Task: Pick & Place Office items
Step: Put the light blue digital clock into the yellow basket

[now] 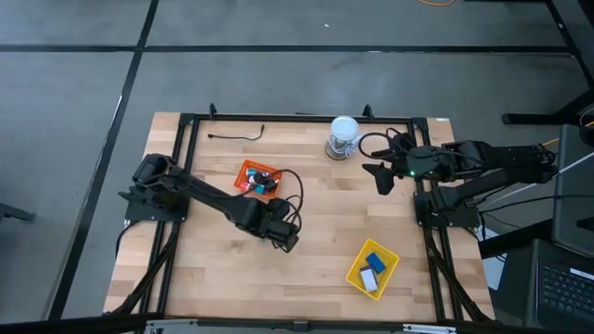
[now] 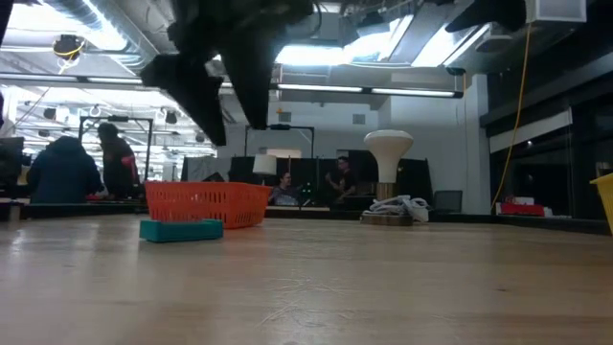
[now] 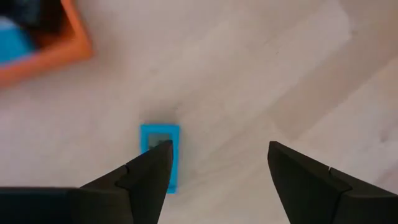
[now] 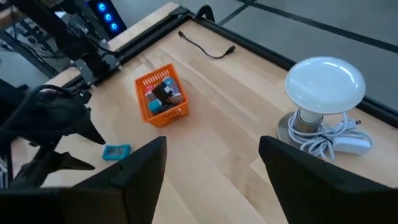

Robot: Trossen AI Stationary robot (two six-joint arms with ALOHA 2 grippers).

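Here the left claw [image 3: 214, 168] hangs spread apart over a light blue block [image 3: 160, 152] lying on the bare surface [image 1: 325, 232].

The left wrist view shows the block under one fingertip [image 3: 152, 168], untouched; from above the arm hides it. The low view shows the block [image 2: 181, 230] flat on the wood in front of the orange tray [image 2: 206, 203], apart from it. The right wrist view shows dark and pink pieces inside that tray [image 4: 160, 96]. The high view shows the yellow tray [image 1: 372, 268] near the surface's front right edge, holding a blue block [image 1: 375, 261] and a white one [image 1: 368, 279], with open wood between the trays. The right claw [image 4: 211, 158], fingers apart, waits near the right rail beside a white lamp-like object [image 1: 344, 135].
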